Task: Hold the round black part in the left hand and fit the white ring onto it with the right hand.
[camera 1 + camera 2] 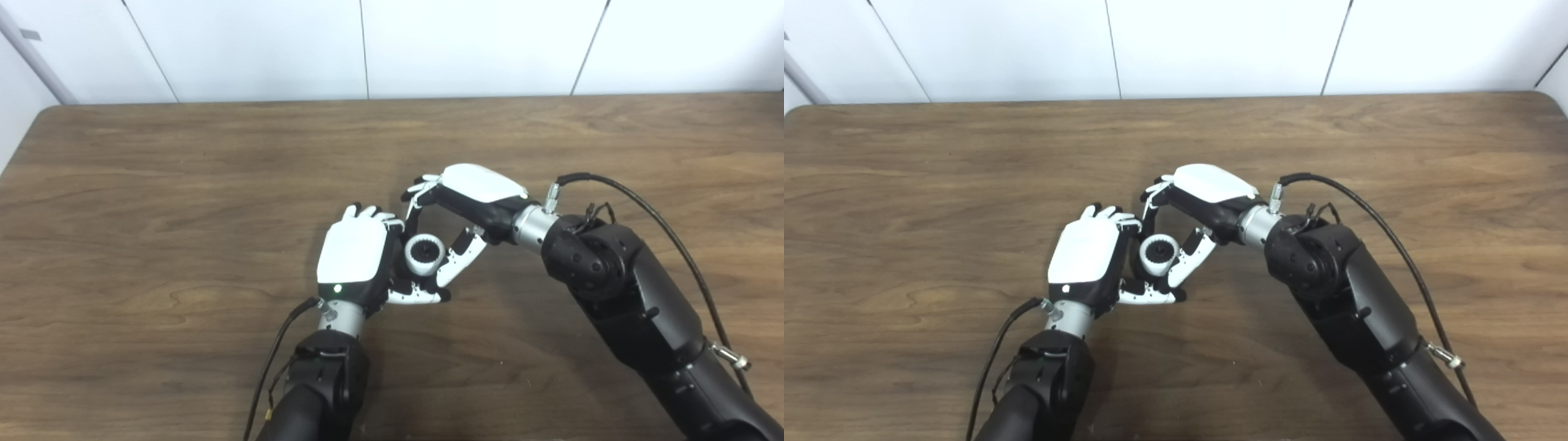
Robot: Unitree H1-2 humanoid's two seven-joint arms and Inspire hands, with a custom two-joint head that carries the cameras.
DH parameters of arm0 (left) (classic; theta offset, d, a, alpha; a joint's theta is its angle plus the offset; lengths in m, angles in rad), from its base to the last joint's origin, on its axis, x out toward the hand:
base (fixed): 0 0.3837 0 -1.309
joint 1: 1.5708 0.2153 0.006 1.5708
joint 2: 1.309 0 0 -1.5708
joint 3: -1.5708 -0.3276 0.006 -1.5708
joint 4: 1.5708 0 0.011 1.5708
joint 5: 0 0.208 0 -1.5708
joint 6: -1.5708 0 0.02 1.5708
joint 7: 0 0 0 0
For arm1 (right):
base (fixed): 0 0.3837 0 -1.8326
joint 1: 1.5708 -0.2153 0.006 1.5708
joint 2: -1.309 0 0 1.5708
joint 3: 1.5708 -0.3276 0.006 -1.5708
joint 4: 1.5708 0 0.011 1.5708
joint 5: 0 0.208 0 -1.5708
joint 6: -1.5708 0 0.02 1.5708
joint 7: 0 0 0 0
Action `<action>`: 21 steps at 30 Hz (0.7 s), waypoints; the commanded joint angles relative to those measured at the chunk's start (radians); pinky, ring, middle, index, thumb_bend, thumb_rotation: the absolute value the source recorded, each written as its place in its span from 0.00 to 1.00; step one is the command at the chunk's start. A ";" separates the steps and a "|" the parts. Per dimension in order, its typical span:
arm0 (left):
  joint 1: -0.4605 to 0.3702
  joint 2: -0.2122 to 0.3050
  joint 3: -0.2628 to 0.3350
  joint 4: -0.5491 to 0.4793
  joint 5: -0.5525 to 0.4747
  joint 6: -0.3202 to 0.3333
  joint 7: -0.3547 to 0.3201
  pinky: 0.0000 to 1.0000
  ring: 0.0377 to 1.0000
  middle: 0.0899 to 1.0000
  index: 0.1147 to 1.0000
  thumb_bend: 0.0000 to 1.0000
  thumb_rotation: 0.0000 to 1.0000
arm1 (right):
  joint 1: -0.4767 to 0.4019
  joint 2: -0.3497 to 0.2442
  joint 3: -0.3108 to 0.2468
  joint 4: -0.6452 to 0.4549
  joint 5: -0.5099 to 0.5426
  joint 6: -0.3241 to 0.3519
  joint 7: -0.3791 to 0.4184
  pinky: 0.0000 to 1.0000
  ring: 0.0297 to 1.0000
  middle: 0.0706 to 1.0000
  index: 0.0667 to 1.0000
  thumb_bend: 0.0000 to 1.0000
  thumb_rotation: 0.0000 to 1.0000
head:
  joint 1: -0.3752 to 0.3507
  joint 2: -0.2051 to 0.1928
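My left hand (354, 257) is shut on the round black part (424, 251), its fingers wrapped round the part's left side and its thumb (416, 298) under it. The white ring (422, 264) sits around the black part, whose toothed face points up at the camera. From the upper right, my right hand (456, 211) closes round the ring. Its fingers (418, 195) curl over the top and its thumb (460, 256) lies against the ring's right side. How much of the black part lies behind the ring is hidden by my left palm.
Both hands meet just above the middle of a brown wooden table (153, 184). Its far edge runs along a white panelled wall (367, 49). A black cable (643, 208) arcs over my right forearm, and another (275, 343) hangs beside my left wrist.
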State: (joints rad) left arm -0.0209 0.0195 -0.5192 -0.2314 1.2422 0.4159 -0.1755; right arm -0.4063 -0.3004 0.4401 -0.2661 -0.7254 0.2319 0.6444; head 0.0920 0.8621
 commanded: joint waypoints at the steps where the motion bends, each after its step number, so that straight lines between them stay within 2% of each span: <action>1: 0.028 0.003 -0.016 0.052 -0.025 -0.001 -0.073 0.97 0.89 0.77 0.41 0.53 0.06 | -0.037 -0.007 -0.015 -0.028 0.006 -0.026 -0.023 0.94 0.94 0.85 0.60 1.00 0.31 | 0.001 0.000; 10: 0.029 0.004 -0.014 0.053 -0.028 -0.001 -0.070 0.98 0.89 0.77 0.41 0.53 0.06 | -0.057 -0.047 -0.068 -0.086 0.033 0.031 0.030 0.99 0.96 0.87 0.59 1.00 0.28 | -0.002 -0.001; 21: 0.028 0.006 -0.010 0.054 -0.036 -0.001 -0.071 0.99 0.89 0.78 0.41 0.53 0.06 | -0.068 -0.099 -0.111 -0.119 0.044 0.072 0.060 1.00 0.98 0.87 0.60 1.00 0.27 | -0.006 -0.004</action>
State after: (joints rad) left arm -0.0209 0.0196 -0.5157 -0.2302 1.2332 0.4154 -0.1729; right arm -0.4310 -0.3760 0.3551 -0.3482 -0.6868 0.2939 0.7076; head 0.0844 0.8575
